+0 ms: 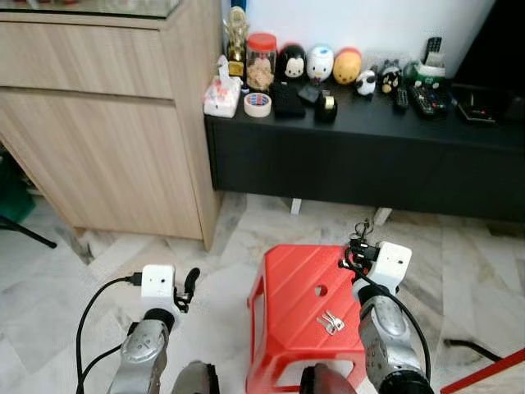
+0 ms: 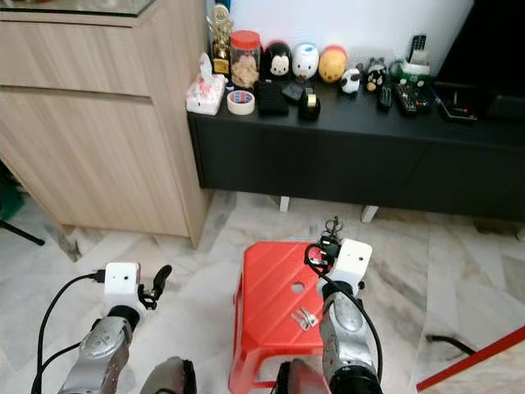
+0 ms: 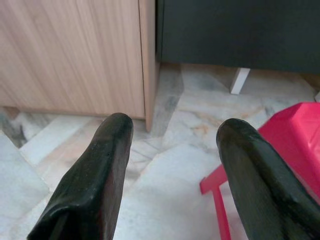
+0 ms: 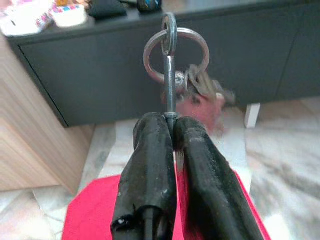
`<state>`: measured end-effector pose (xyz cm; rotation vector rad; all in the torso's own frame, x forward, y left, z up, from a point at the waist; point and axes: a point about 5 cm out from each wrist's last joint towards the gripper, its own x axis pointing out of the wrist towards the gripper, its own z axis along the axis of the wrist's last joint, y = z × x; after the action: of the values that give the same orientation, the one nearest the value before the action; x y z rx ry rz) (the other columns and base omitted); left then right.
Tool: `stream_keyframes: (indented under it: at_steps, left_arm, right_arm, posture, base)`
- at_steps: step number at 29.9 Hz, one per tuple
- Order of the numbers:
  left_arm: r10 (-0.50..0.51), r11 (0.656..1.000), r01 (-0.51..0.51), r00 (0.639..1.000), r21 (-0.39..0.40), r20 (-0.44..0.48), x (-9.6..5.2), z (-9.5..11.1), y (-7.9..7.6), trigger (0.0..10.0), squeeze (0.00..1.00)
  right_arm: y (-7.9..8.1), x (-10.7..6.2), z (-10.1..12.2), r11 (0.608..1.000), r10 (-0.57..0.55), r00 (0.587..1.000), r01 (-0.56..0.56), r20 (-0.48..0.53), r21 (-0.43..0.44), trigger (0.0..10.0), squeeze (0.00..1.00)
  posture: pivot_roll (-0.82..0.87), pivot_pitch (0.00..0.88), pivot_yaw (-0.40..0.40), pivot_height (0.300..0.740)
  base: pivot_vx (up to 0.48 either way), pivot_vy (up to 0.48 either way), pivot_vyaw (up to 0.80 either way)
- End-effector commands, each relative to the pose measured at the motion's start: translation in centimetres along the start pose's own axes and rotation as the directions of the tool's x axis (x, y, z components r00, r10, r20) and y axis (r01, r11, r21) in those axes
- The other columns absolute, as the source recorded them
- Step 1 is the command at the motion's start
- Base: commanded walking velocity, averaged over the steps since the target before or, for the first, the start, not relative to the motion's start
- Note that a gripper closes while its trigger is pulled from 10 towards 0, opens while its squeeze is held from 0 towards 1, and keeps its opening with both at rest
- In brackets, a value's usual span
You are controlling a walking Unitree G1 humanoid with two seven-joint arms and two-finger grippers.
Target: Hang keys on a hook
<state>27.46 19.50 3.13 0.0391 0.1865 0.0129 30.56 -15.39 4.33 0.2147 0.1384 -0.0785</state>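
Metal keys (image 4: pixel 172 75) in right hand (image 4: pixel 170 122)

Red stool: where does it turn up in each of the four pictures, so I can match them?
Left eye view: red stool at bottom centre, on the floor.
Right eye view: bottom centre.
Left wrist view: its corner beside the left gripper.
Right wrist view: beneath the right gripper, which pinches the key ring.
Shared landmark: the black cabinet behind it.
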Motion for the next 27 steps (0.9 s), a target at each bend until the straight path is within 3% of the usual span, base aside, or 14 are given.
stream_keyframes:
  at_steps: [1, 9, 16, 25, 27]
  left_arm:
    - [-0.001, 1.000, 0.001, 1.000, -0.001, 0.009, 0.2, 0.0, -0.1, 10.0, 0.00]
    - [0.002, 1.000, -0.002, 1.000, 0.001, 0.012, 0.6, -0.2, 0.1, 10.0, 0.00]
    - [0.013, 1.000, -0.012, 0.999, 0.023, -0.048, 0.2, -1.7, 0.7, 10.0, 0.00]
    - [0.057, 0.998, -0.048, 0.978, 0.049, -0.199, -1.9, -5.3, 2.3, 10.0, 0.00]
    - [0.075, 0.997, -0.066, 0.970, 0.047, -0.233, -2.4, -6.0, 2.7, 10.0, 0.00]
  right_arm:
    - [0.1, 0.3, 0.5, 1.000, 0.009, 1.000, -0.009, 0.018, -0.013, 10.0, 0.00]
    - [-0.4, 0.4, 0.5, 1.000, -0.014, 1.000, 0.014, 0.001, -0.013, 10.0, 0.00]
    - [-0.7, 0.3, 0.2, 1.000, -0.026, 1.000, 0.026, -0.014, -0.014, 10.0, 0.00]
    - [-1.1, -0.4, -0.5, 1.000, -0.027, 0.999, 0.026, -0.031, -0.015, 10.0, 0.00]
    - [-1.4, -0.5, -0.7, 0.999, -0.049, 0.998, 0.049, -0.041, 0.017, 10.0, 0.00]
  posture:
    - [0.04, 0.000, -0.074, 0.689]
    - [0.04, 0.000, -0.075, 0.739]
    - [0.03, 0.000, -0.073, 0.740]
    - [0.02, 0.000, -0.072, 0.740]
    - [0.03, 0.000, -0.076, 0.740]
  base:
    - [0.000, 0.000, 0.00]
    - [0.000, 0.000, 0.00]
    - [0.000, 0.000, 0.00]
    - [0.000, 0.000, 0.00]
    - [0.000, 0.000, 0.00]
